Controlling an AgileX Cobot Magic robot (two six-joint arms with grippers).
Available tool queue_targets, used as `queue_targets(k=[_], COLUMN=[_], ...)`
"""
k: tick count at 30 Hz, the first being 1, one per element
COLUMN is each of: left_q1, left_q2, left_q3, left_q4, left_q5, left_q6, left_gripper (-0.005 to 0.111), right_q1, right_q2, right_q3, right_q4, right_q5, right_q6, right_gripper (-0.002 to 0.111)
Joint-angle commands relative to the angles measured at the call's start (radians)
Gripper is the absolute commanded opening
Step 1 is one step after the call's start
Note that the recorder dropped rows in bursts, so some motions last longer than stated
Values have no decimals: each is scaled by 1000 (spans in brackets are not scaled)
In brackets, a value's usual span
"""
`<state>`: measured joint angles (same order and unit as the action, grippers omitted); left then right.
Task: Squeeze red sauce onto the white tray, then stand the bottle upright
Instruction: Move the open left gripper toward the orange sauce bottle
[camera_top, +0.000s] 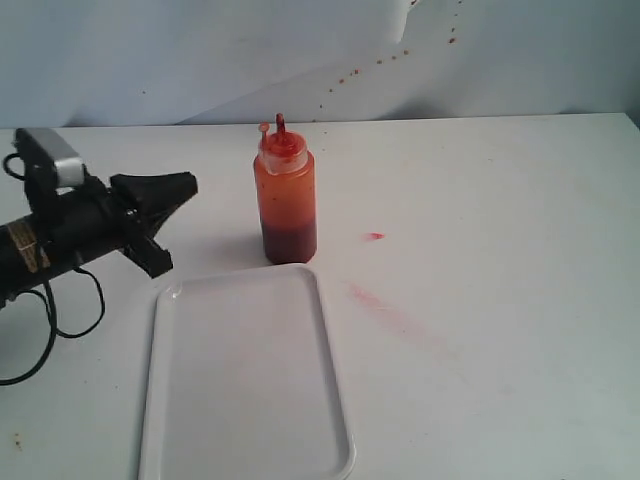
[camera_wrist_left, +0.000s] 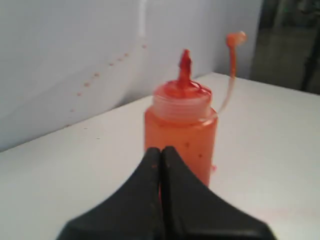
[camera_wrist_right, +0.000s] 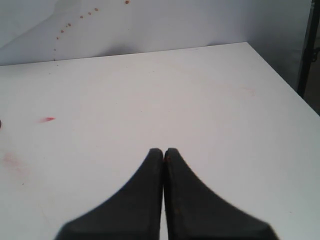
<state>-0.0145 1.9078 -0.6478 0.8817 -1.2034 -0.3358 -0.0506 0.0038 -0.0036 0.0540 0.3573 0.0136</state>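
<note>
White table (camera_top: 480, 300); bottle (camera_top: 287, 205) upright just ahead of closed left gripper (camera_top: 188, 184).

Upright bottle (camera_top: 285, 200) (uncapped) just beside white tray (camera_top: 245, 385)

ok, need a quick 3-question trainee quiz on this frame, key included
1. True or false: the bottle lies on its side on the tray.
2. Pick one. Sauce on the tray: A) one blob, B) none visible, C) covered.
3. Short answer: are the jaws of the two arms open or shut, and what do they hold?

Key:
1. False: it stands upright on the table, just beyond the tray's rim.
2. B.
3. Both shut, holding nothing.
</note>
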Motion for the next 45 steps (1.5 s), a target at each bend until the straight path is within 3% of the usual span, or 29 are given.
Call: queue_targets(k=[1,7,25,29,35,38,41,45], left_q1=[3,3,3,3,3,3,3,3], left_q2=[140,254,258,258,258,258,258,258], left_q3=[-124,-150,-150,-150,-150,-150,-150,-150], left_q4=[205,197,195,177,146,115,67,74], left_q5=[-18,-18,-18,-18,-18,-18,-18,-18], left_q6=[34,59,61,61,61,41,20,-1], left_gripper=[0,0,0,5,31,61,101,104], right_q1=[5,5,5,5,5,5,5,5], right_q2=[-4,-4,-4,-4,-4,-4,-4,-4], right_q3=[4,4,4,4,4,4,4,4], right_q4=[6,6,6,6,6,6,6,6], right_q5=[-13,-13,-13,-13,-13,-13,-13,-13], right_q6=[-4,-4,-4,-4,-4,-4,-4,-4], right_gripper=[0,0,0,0,0,0,0,0])
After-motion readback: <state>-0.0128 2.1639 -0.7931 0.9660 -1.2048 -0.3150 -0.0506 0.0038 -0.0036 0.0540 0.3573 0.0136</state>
